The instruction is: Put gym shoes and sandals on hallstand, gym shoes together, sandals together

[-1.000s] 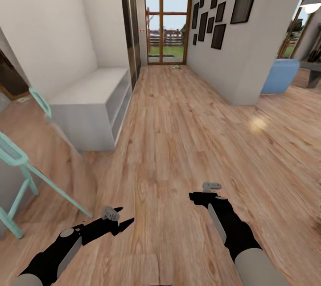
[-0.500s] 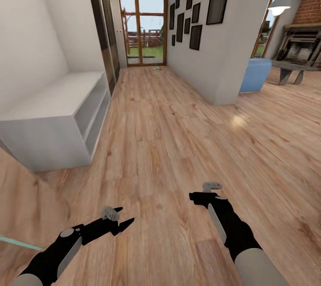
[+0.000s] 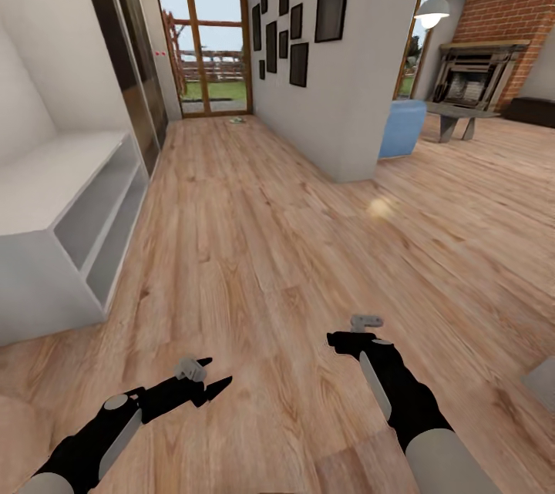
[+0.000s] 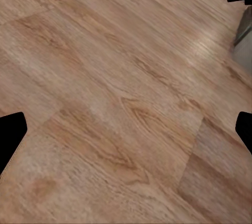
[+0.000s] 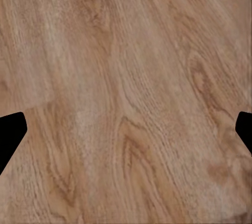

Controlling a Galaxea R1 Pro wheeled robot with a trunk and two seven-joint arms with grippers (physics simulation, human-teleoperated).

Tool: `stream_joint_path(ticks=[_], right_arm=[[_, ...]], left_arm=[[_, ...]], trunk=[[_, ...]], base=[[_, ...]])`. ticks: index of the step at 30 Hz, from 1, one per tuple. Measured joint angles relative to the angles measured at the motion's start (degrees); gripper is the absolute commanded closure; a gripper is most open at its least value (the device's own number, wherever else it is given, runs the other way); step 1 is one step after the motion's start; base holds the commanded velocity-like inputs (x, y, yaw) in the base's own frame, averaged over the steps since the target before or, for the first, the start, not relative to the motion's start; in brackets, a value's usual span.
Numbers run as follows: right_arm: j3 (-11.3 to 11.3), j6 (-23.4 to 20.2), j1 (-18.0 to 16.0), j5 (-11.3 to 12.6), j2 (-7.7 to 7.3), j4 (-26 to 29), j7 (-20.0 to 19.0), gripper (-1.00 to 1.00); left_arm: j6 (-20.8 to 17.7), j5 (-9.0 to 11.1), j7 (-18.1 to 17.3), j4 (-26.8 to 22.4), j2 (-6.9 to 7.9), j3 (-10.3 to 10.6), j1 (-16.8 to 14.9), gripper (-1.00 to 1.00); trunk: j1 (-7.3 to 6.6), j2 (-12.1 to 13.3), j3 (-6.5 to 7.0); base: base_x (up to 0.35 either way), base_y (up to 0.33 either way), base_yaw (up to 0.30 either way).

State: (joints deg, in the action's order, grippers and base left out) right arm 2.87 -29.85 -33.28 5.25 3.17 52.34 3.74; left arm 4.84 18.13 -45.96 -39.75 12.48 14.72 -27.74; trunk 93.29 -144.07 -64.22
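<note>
Both jaws gape empty; white rack (image 3: pixel 62 205) sits ahead-left — well apart.

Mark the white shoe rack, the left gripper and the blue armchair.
white shoe rack (image 3: pixel 46 189), head view, on its flat top.
left gripper (image 3: pixel 210 375), head view, midway between the fingertips.
blue armchair (image 3: pixel 402 128), head view, on its side.

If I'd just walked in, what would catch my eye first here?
Probably the long wooden corridor floor running to a glass door at the far end, with dark picture frames on the right wall. A low white rack stands at the left, and two black robot grippers, left and right, hang empty over the planks.
</note>
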Motion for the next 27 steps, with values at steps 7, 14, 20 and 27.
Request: stream_joint_path(ticks=[7,14,20,27], right_arm=[[0.0,0.0,0.0,0.0,0.01,0.0,0.0,-1.00],[0.1,0.0,0.0,-0.1,0.01,0.0,0.0,-1.00],[0.2,0.0,0.0,-0.3,0.09,0.0,0.0,-1.00],[0.2,0.0,0.0,-0.5,0.10,0.0,0.0,-1.00]], left_arm=[[0.0,0.0,0.0,0.0,0.00,0.0,0.0,-1.00],[0.0,0.1,0.6,0.0,0.01,0.0,0.0,-1.00],[0.1,0.0,6.2,0.0,-0.29,0.0,0.0,-1.00],[0.2,0.0,13.6,0.0,-1.88,0.1,0.0,-1.00]], trunk=[[0.00,0.0,0.00],[0.00,0.0,-0.05],[0.00,0.0,-0.38],[0.00,0.0,-0.88]], base=[[0.347,-0.066,-0.063],[0.347,-0.069,0.025],[0.346,-0.070,0.150],[0.347,-0.060,0.176]])
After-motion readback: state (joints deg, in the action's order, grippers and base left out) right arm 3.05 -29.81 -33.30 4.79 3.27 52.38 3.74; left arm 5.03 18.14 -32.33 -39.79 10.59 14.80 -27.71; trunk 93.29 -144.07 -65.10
